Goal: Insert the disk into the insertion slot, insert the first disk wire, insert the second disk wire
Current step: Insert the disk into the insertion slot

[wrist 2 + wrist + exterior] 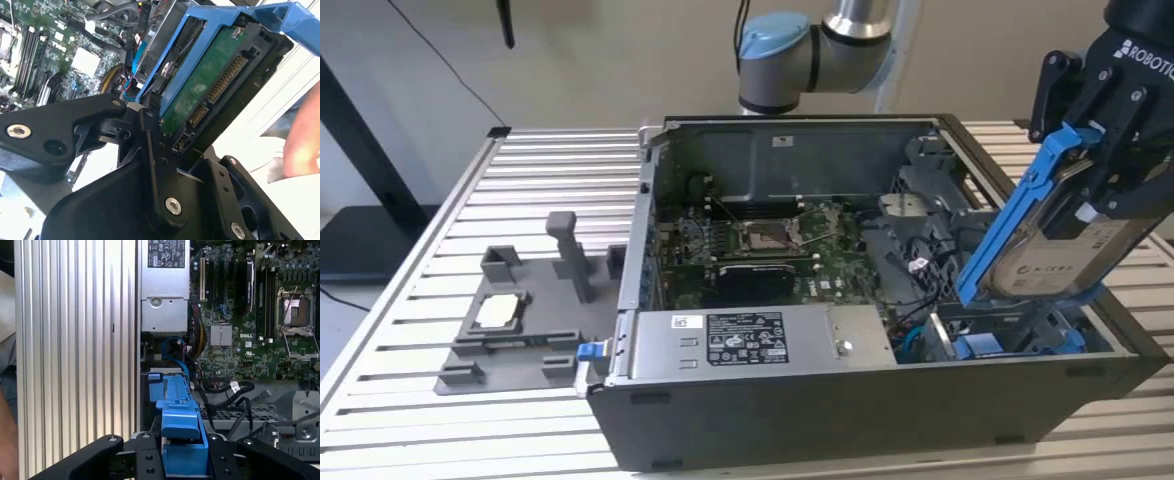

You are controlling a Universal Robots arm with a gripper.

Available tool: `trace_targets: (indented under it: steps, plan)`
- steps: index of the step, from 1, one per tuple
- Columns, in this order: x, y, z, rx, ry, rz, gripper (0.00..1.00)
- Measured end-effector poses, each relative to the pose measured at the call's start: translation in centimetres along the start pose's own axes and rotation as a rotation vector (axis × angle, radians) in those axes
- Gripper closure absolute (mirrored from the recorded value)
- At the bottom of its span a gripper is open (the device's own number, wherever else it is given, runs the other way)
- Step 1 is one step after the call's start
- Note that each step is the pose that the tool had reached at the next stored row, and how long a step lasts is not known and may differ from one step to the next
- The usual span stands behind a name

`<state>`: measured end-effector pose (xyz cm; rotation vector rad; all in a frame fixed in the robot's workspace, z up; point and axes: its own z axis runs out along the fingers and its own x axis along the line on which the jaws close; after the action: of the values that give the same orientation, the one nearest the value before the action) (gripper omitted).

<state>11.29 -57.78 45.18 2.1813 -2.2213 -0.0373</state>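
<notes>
Disk [1047,240] handling: we are observing one disk, in its blue carrier, at the exterior view's right. It is hanging tilted over the lower right corner of the open computer case [854,410]. The claw [1101,185] is gripping it, with the fingers closed on the carrier's upper end. We judge that this grip is leaving the connector end free; in the second wrist view the disk [215,85] is showing its green board and connector rows. In the first wrist view the blue carrier [182,440] is sitting between the black fingers [145,460].

The disk's lower end is hovering just above the insertion slot [1014,340], the grey cage with blue clips. We cannot tell whether they are touching. We judge that the tilt is aligning the disk with the slot's mouth.

On the table [547,160] we are counting one case and one grey fixture tray [474,365], which is carrying one processor chip [500,312]. The tray is lying beside the case, at the exterior view's left.
</notes>
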Motion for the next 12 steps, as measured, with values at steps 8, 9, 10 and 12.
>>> trace_targets:
  steps: [8,9,10,12]
  plan:
    - [0.00,-0.01,0.41,0.0000,0.0000,0.000,0.67]
    - [0.00,-0.02,0.46,0.0000,0.0000,0.000,0.67]
    - [0.00,-0.02,0.51,0.0000,0.0000,0.000,0.67]
    - [0.00,-0.02,0.61,0.0000,0.0001,0.000,0.67]
